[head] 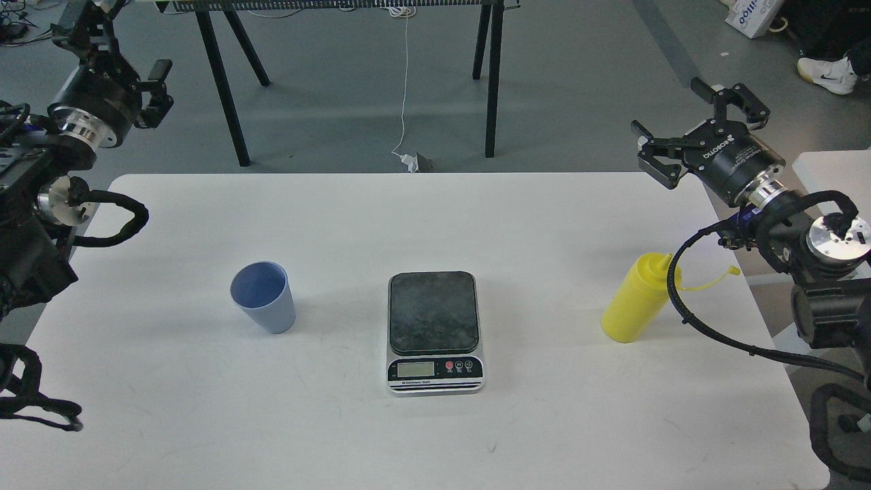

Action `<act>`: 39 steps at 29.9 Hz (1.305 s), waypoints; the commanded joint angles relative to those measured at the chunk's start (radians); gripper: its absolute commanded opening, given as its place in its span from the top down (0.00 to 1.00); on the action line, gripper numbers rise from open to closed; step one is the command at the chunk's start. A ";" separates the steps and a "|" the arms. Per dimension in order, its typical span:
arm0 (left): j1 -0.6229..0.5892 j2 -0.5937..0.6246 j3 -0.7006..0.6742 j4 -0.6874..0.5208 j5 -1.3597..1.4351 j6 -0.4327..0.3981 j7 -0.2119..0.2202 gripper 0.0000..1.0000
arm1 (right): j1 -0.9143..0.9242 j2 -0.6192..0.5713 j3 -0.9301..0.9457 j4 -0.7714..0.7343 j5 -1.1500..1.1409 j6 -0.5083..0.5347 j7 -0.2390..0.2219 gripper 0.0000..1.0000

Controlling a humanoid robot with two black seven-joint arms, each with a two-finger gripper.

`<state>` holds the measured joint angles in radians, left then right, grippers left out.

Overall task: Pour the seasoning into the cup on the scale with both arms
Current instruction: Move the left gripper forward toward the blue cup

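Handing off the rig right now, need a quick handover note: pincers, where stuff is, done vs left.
Left pincer: open, empty, raised past the table's far left corner.
Right pincer: open, empty, raised above the right side, behind the bottle.
Light blue-grey plastic cup: upright on the white table, left of the scale, not on it.
Flat silver kitchen scale with dark platform: table centre, platform bare.
Opaque yellow squeeze bottle: standing at right, cap off on its strap.
Done: nothing visibly.
Left: cup onto scale, grasp bottle, pour.
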<state>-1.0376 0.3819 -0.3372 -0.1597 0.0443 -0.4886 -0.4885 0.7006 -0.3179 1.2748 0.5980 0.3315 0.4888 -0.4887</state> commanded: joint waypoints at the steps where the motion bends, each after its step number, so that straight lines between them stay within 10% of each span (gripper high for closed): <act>1: -0.002 -0.003 0.003 -0.001 0.002 0.000 0.000 0.00 | -0.001 0.003 0.000 0.000 0.000 0.000 0.000 0.00; 15: -0.035 0.051 0.036 -0.001 0.052 0.000 0.000 0.00 | 0.000 0.014 0.001 0.000 0.000 0.000 0.000 0.00; 29: -0.197 0.221 0.233 -0.018 0.702 0.000 0.000 0.00 | 0.008 0.019 0.049 0.009 0.000 0.000 0.000 0.00; 39: -0.226 0.274 0.396 -0.522 1.489 0.000 0.000 0.00 | 0.017 0.019 0.038 0.008 0.000 0.000 0.000 0.00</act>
<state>-1.2622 0.6175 0.0463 -0.5052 1.3227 -0.4888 -0.4890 0.7178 -0.2965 1.3164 0.6064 0.3313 0.4885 -0.4887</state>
